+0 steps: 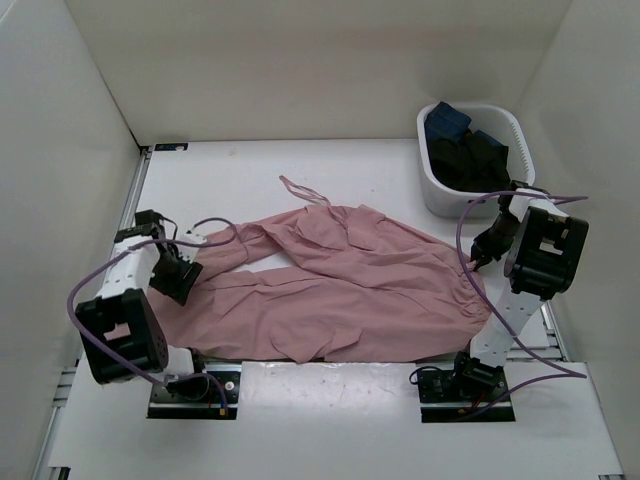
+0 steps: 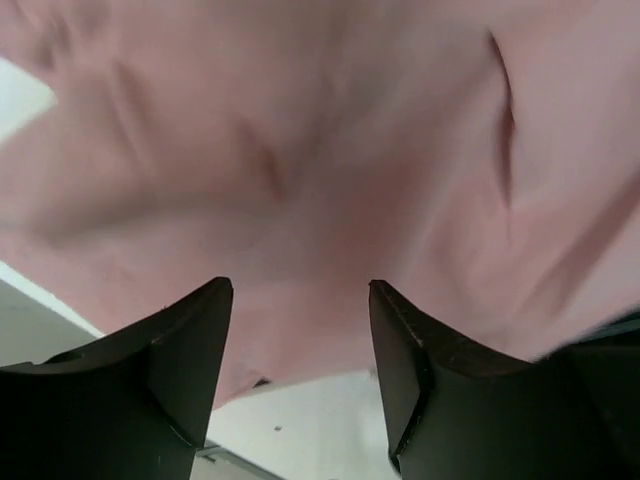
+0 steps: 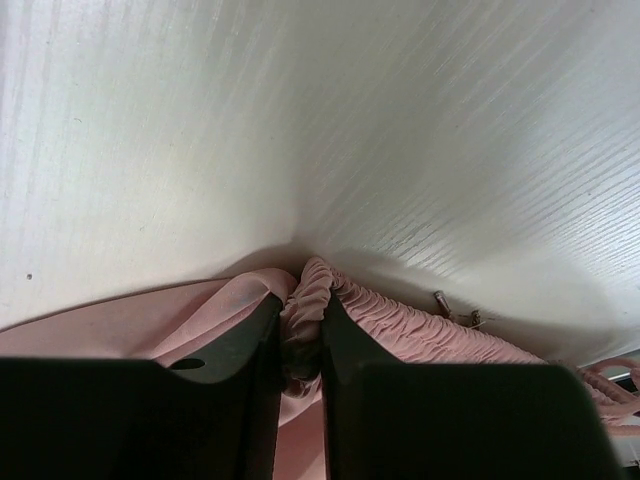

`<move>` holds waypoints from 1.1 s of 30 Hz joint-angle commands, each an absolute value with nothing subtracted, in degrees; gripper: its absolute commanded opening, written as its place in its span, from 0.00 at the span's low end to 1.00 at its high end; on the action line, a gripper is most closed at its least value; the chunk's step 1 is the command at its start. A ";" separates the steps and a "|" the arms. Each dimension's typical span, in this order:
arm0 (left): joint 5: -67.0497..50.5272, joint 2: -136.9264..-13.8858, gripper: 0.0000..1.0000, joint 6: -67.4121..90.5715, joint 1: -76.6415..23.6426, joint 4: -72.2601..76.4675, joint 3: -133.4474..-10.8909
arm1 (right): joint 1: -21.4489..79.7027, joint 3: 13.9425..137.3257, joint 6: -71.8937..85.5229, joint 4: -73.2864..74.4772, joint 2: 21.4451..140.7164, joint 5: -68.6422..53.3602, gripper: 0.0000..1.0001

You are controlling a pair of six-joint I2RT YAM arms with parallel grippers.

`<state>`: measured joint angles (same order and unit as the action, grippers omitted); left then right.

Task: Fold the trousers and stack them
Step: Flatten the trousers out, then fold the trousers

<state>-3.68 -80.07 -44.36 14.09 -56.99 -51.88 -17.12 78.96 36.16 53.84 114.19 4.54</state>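
Observation:
The dusty-pink trousers (image 1: 340, 285) lie spread and rumpled across the middle of the table, waistband at the right, legs running left. My right gripper (image 1: 477, 262) is shut on the gathered waistband (image 3: 305, 300), pinched between its fingers in the right wrist view. My left gripper (image 1: 183, 283) is at the left end of the legs. Its jaws stand open over the pink fabric (image 2: 320, 180), holding nothing.
A white basket (image 1: 436, 180) with dark black and blue clothes (image 1: 465, 150) stands at the back right. White walls enclose the table on three sides. A drawstring (image 1: 300, 190) trails from the trousers toward the back.

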 commanded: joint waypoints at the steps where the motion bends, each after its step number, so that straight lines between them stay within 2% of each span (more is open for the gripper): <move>1: -8.53 -74.01 0.69 -53.60 16.25 -63.10 -52.90 | -17.23 78.66 35.33 49.31 113.99 6.15 0.10; 4: -14.39 -74.53 0.69 -54.32 18.27 -65.65 -61.38 | -17.23 78.66 35.33 49.31 113.47 6.68 0.09; 6: -20.35 -76.10 0.73 -49.78 21.25 -65.65 -66.77 | -17.23 78.66 34.80 49.31 113.47 7.29 0.09; 8: -21.36 -80.67 0.73 -45.37 21.97 -61.98 -72.49 | -17.23 78.13 34.80 49.31 113.47 7.82 0.09; 12: -14.51 -94.19 0.71 -35.36 22.59 -57.92 -78.47 | -17.23 78.13 34.80 48.78 112.94 7.82 0.09; 17: -14.33 -110.71 0.74 -33.05 22.68 -59.24 -89.45 | -17.23 77.52 34.80 48.25 112.94 7.82 0.08; 22: -12.66 -116.36 0.78 -34.63 21.53 -59.77 -90.27 | -17.23 77.52 34.80 48.25 112.94 7.82 0.08; 24: -8.63 -118.20 0.78 -34.63 20.83 -58.81 -88.17 | -17.23 78.04 34.80 48.25 112.94 7.82 0.08; 25: -7.31 -118.21 0.78 -34.63 20.83 -57.67 -87.37 | -17.23 78.05 34.80 48.25 112.94 7.82 0.05; 27: -6.24 -118.21 0.70 -34.63 20.83 -54.34 -85.79 | -17.23 78.66 34.80 48.78 113.55 7.82 0.00; 28: -6.24 -118.21 0.60 -34.63 20.05 -53.79 -85.26 | -17.23 79.18 34.80 48.78 113.55 7.82 0.00; 29: -6.24 -118.21 0.36 -34.63 19.43 -53.79 -85.25 | -17.23 79.19 34.80 48.78 113.55 7.82 0.00; 30: -6.24 -118.91 0.23 -34.63 19.42 -53.79 -87.60 | -17.23 79.97 34.80 49.30 113.55 7.21 0.00; 31: -5.72 -118.92 0.14 -34.63 18.90 -53.79 -89.19 | -17.23 80.59 34.20 49.31 113.55 7.21 0.00; 33: -3.44 -118.92 0.14 -34.01 18.90 -53.79 -93.84 | -17.23 82.61 33.58 49.83 112.33 6.68 0.00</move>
<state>-5.96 -119.66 -34.41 19.51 -56.55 -88.47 -17.12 79.15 35.09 53.25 113.71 5.04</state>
